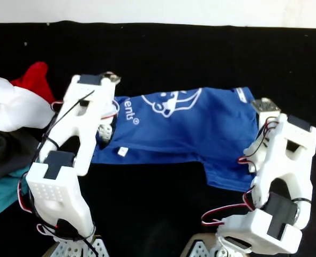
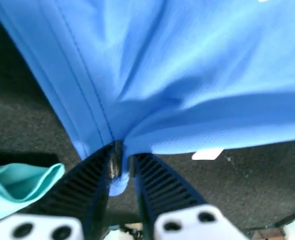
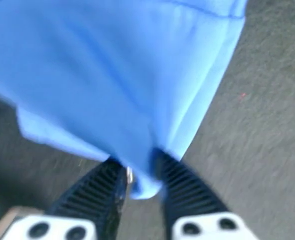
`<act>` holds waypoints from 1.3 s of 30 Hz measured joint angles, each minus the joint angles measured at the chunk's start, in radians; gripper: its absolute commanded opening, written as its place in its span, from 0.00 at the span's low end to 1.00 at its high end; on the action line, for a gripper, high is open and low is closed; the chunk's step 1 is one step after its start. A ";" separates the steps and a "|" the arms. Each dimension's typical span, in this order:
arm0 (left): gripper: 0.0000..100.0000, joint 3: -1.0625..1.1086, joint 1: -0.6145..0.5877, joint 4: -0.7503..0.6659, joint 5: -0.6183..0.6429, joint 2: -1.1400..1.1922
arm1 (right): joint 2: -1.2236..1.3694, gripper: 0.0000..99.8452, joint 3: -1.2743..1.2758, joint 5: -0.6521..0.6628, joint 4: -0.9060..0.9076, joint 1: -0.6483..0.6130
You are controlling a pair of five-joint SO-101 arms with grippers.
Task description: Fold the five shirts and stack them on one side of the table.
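A black tabletop (image 1: 163, 53) carries a blue shirt (image 1: 190, 128) spread across its middle. At nine o'clock lies a loose heap: a red shirt (image 1: 35, 77), a white shirt (image 1: 10, 107), a dark shirt (image 1: 5, 152), and a teal shirt (image 1: 0, 195) toward eight o'clock.

You had white lettering (image 1: 130, 113) and a white line drawing (image 1: 171, 101) printed on the blue shirt (image 1: 201, 134); the lettering was partly hidden and not legible in full. The small white tag (image 1: 122, 151) near its edge was too small to read.
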 measured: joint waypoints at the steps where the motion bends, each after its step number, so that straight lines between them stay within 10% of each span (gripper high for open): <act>1: 0.15 -0.029 -0.009 0.026 -0.017 0.000 | 0.000 0.19 -0.023 0.000 0.028 -0.008; 11: 0.15 -0.468 -0.077 0.137 -0.083 0.000 | 0.000 0.19 -0.368 -0.172 0.097 -0.101; 17: 0.02 -0.503 -0.046 -0.049 -0.044 0.043 | 0.017 0.00 -0.425 -0.218 -0.083 -0.235; 22: 0.01 -0.575 -0.021 -0.195 0.072 0.261 | 0.204 0.03 -0.502 -0.226 -0.261 -0.330; 39: 0.01 -1.278 -0.092 -0.068 0.052 0.881 | 0.987 0.03 -1.240 -0.318 -0.199 -0.187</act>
